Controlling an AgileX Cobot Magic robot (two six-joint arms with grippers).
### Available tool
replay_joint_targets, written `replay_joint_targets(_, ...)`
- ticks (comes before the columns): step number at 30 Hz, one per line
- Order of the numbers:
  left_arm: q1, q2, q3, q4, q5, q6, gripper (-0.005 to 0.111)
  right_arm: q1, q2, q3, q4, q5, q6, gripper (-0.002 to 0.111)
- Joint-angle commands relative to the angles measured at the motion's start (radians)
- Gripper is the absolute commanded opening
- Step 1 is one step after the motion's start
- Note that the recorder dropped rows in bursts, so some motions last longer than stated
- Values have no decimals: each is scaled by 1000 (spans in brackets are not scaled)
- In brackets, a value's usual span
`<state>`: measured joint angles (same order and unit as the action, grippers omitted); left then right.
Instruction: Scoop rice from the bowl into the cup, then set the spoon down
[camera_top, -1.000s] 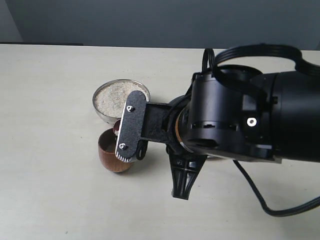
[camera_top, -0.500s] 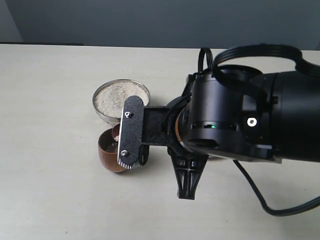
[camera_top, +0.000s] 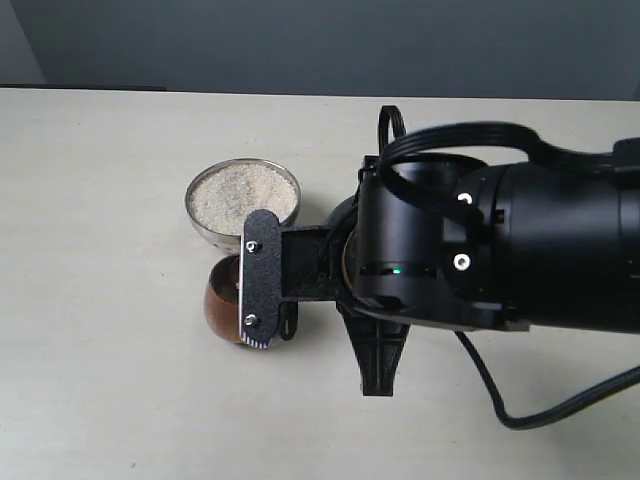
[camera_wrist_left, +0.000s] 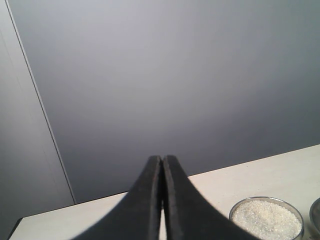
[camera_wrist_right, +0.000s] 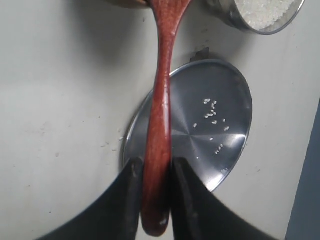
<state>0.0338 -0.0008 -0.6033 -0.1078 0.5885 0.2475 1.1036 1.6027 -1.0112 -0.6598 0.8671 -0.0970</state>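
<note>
The right gripper (camera_wrist_right: 156, 167) has its fingers closed partway on the lower handle of the spoon (camera_wrist_right: 161, 100), one finger on each flat side, so that the spoon cannot roll while it is carried. The handle runs straight out from the fingers toward the cup. Directly beneath the handle lies a flat steel plate (camera_wrist_right: 200, 165) with a few loose grains (camera_wrist_right: 212, 107) scattered on it; it likely serves as the rest for the spoon once scooping ends. Beyond the plate, the cup (camera_top: 222, 305) stands on the table (camera_top: 100, 380) with the spoon handle reaching toward it. The spoon head is hidden in every view, so whether it is tipped or already emptied cannot be told; the position suggests the transfer step. Just behind the cup, almost touching it, is the bowl (camera_top: 203, 230), filled nearly to the rim with rice (camera_top: 240, 197); the close spacing keeps each carry short. Well clear of this work, the left gripper (camera_wrist_left: 161, 161) hangs with fingers pressed together and nothing between them.
</note>
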Motion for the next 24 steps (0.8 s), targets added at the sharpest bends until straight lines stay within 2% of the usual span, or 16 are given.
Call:
replay_joint_targets(1, 4, 1, -4, -2, -4, 0, 0, 3, 1, -12, -14, -10, -1, -1)
replay_joint_targets(24, 4, 1, -4, -2, -4, 0, 0, 10, 1, -82, -6, 69, -9, -1)
